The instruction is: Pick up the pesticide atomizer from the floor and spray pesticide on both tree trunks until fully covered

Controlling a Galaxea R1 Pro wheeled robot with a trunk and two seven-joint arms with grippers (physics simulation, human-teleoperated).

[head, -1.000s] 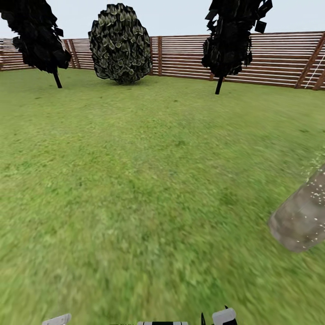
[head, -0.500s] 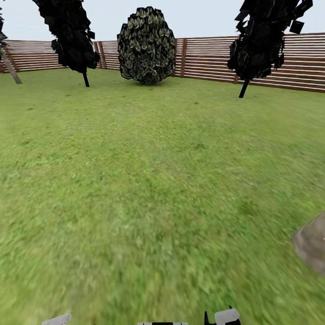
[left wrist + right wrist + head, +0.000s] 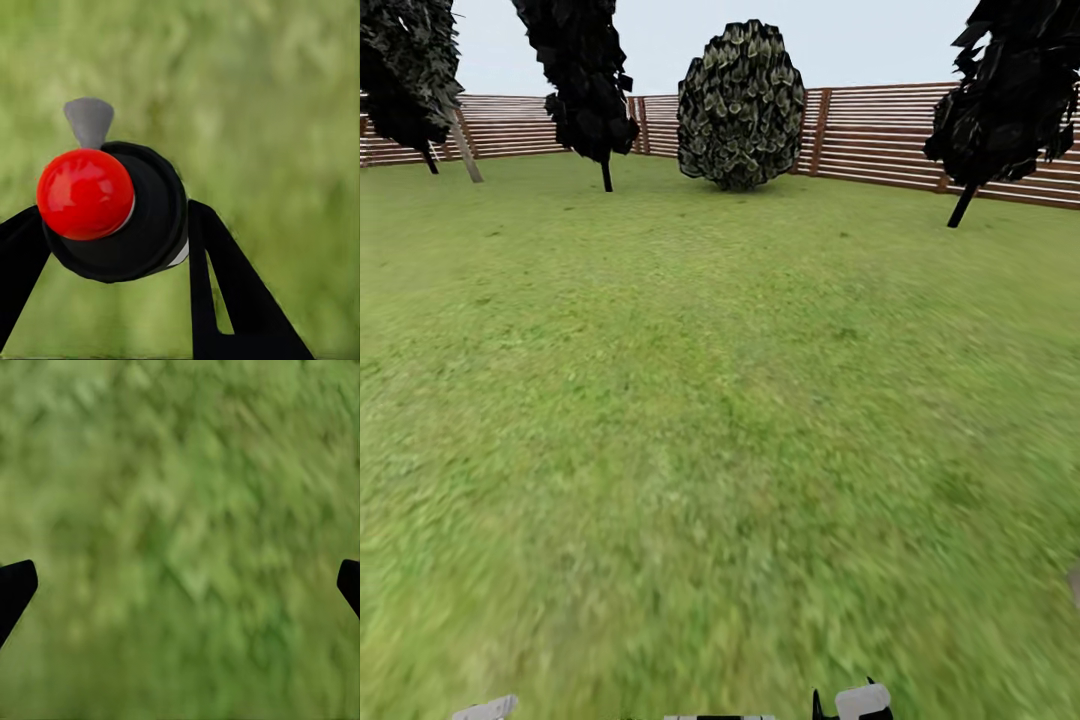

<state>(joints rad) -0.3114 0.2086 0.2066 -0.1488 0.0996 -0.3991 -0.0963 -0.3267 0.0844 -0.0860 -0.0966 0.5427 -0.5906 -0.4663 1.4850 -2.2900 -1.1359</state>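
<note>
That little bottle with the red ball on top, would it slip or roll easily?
The pesticide atomizer looks rigid, probably light. Its round body and glossy red top suggest it could twist between the left gripper's fingers, and would likely roll if dropped on the lawn.

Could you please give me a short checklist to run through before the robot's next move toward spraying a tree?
1. Pesticide atomizer held between the left gripper fingers: ok.
2. Red top visible and unobstructed: ok.
3. Right gripper open, holding nothing, over grass: ok.
4. Pale mottled tree trunk within spraying range: not ok; a leaning pale trunk stands far off by the fence.
5. Lawn ahead free of obstacles: ok.
6. Nozzle direction relative to any trunk: cannot tell.
</note>
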